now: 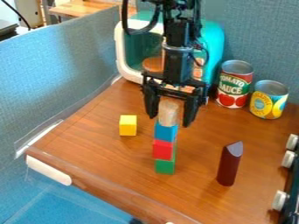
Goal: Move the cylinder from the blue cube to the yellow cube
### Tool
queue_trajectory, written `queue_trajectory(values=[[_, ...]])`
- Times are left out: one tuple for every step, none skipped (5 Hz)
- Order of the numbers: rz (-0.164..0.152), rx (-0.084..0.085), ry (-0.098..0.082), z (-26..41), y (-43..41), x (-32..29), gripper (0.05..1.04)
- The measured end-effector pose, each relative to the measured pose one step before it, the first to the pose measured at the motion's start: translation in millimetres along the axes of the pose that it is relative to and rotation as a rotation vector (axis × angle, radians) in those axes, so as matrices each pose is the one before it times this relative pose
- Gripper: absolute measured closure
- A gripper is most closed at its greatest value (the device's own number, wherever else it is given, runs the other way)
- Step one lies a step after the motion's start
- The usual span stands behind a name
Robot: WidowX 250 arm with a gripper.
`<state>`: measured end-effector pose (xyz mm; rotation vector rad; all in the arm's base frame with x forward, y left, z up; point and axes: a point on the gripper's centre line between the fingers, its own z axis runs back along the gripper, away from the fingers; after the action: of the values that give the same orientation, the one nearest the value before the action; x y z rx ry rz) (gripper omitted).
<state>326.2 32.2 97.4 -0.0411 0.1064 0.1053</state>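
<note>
One pale cylinder (168, 113) stands upright on the blue cube (166, 131) in the camera view, w/ the red cube (163, 149) & green cube (165, 166) stacked below. My hand (170, 120) is spread, a finger either side of the cyl. Yellow cube (128, 125) sits on the worktop (99, 153), twd its L edge. Dark red block (229, 165), slanted top, stands nearer the R edge; tomato can (234, 85) & yellow can (269, 99) are nr the far R corner.
</note>
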Motion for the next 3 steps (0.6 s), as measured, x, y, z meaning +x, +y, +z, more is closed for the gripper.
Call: queue_trajectory(values=[[0.0045, -0.0059, -0.0016, 0.0, -0.94, 0.26, 0.414], [0.001, 0.0014, 0.0, 1.12, 0.19, 0.27, 0.505], [0.0068, 0.0025, 0.0107, 1.17, 1.4, -1.43, 0.505]])
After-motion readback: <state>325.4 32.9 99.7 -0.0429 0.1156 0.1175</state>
